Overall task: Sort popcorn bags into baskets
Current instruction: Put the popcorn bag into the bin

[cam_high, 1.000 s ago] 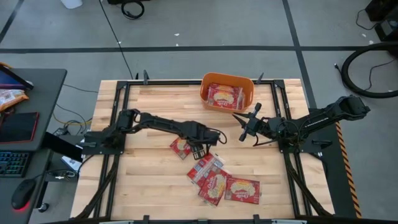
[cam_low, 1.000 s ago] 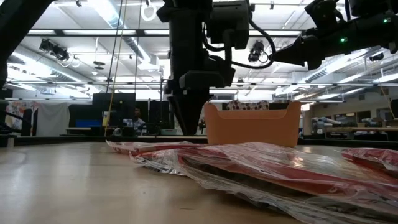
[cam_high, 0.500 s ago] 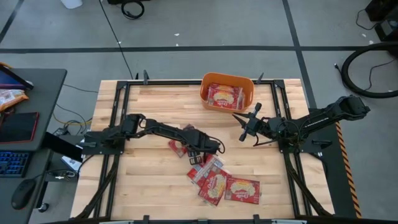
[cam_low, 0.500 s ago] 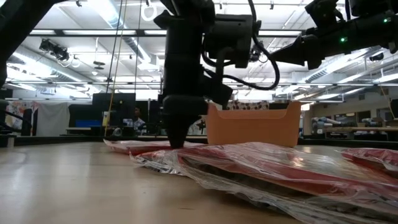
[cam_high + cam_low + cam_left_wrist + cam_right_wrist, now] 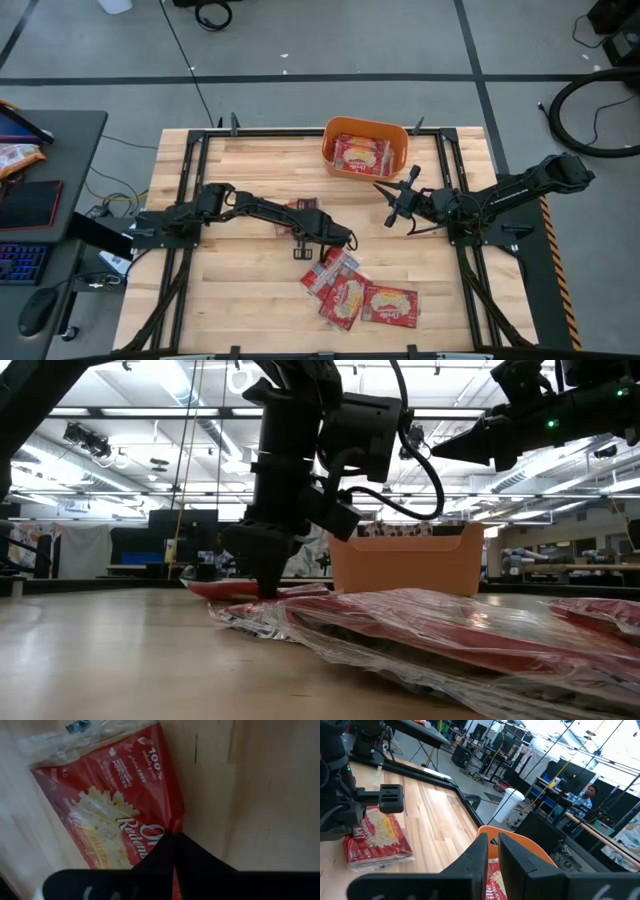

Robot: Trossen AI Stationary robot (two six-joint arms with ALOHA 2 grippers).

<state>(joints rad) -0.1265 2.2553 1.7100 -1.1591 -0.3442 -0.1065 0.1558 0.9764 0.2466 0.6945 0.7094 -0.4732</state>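
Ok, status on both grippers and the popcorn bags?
Left gripper shut on a popcorn bag. Right gripper idle near orange basket. Nothing blocking.

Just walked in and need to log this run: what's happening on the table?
The left end effector has shut on the edge of one popcorn bag at mid-table. The orange basket at the far edge holds a bag already; several more lie in a pile near the front. The right end effector hangs beside the basket, holding nothing.
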